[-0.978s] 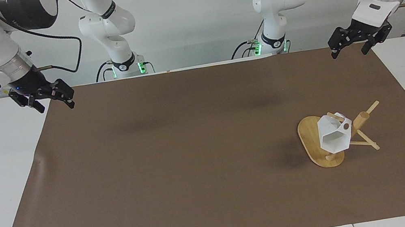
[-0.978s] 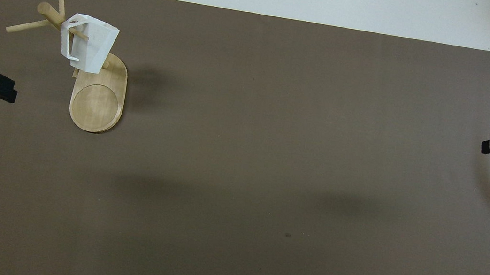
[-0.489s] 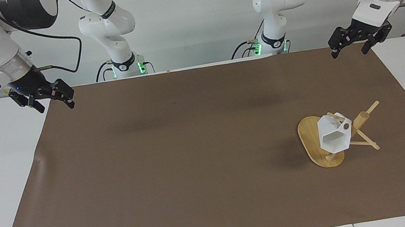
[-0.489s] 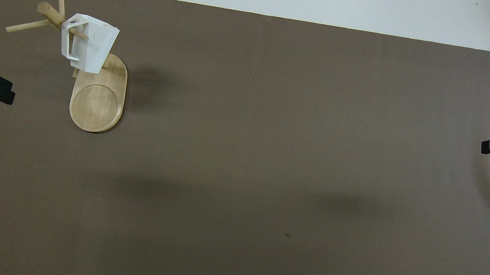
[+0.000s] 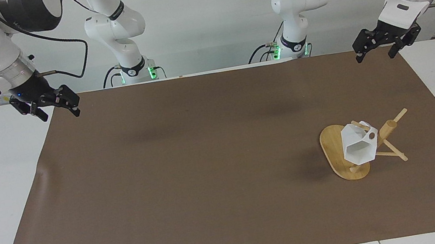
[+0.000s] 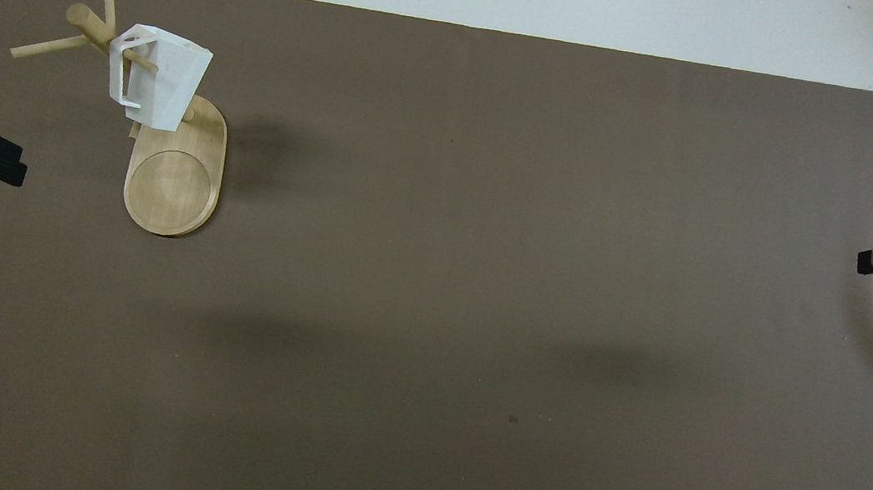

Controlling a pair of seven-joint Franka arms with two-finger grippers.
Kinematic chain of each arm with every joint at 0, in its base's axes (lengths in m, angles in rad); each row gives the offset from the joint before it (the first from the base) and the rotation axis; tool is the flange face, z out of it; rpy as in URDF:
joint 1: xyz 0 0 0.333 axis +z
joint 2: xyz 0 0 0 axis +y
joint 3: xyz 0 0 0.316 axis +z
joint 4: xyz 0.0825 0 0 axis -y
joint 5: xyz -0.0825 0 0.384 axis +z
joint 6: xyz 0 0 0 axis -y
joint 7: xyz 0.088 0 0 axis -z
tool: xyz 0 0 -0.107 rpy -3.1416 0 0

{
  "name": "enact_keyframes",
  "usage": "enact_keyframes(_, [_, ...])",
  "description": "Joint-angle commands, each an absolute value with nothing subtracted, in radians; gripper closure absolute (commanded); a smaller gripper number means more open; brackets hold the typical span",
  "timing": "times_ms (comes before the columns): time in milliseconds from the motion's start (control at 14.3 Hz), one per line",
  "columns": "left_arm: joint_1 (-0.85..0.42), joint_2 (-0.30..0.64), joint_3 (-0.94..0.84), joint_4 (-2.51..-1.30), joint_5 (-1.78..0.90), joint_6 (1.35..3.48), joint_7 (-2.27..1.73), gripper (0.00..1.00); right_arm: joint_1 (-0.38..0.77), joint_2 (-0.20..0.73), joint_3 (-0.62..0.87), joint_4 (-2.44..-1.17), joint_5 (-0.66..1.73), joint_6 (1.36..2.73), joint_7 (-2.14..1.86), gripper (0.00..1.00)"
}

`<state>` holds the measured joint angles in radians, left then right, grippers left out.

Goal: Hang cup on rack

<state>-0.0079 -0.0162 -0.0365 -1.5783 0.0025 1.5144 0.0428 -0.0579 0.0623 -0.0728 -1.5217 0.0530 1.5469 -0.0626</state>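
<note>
Cup (image 5: pixel 357 146) hangs on the rack (image 5: pixel 340 153), at four o'clock on the mat (image 5: pixel 207 163).
Left gripper (image 5: pixel 378 52) and right gripper (image 5: pixel 56 112) hover spread wide, empty, at one and eleven o'clock.

One camera sits high across the table, facing the robots; the other looks steeply down from above their end (half a turn apart). Both share the brown mat (image 5: pixel 224 165) and rack (image 6: pixel 174 177).

You see the white faceted cup (image 6: pixel 161 78) hanging by its handle on a peg of the light bamboo rack (image 6: pixel 173 181), toward the left arm's end of the brown mat (image 6: pixel 482 285).
</note>
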Motion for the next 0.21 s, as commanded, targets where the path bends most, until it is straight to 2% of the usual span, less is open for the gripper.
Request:
enact_keyframes(0, [-0.006,-0.043,-0.035,-1.612,0.020,1.525,0.040,0.00,-0.058,0.037,-0.067,-1.551,0.034,1.551,-0.048,0.00])
enact_keyframes(140, [-0.008,-0.043,-0.035,-1.612,0.020,1.525,0.040,0.00,-0.058,0.037,-0.066,-1.551,0.034,1.552,-0.048,0.00])
